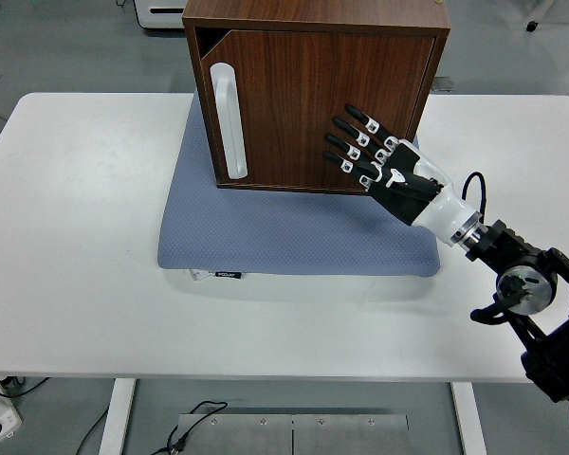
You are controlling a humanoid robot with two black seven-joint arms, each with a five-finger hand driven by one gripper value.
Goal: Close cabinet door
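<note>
The white surface (85, 218) carries a blue-grey mat (266, 237), and the wooden cabinet (318, 19) stands on the mat's far half. Its door (303, 104) looks shut; a dark wedge shows at the upper left corner by the long white handle (228, 121), where the door's corner is cut off. The door reads as a stiff, flat panel on a hinge, light to swing; were it open, a flat push on the handle side should shut it better than any grip, and the box could slide on the soft mat if shoved hard. The right hand (375, 152) is open, fingers (353, 116) spread, holding nothing, in front of the door's right half; contact cannot be told. Hinges and interior are hidden, and the left arm is out of view
</note>
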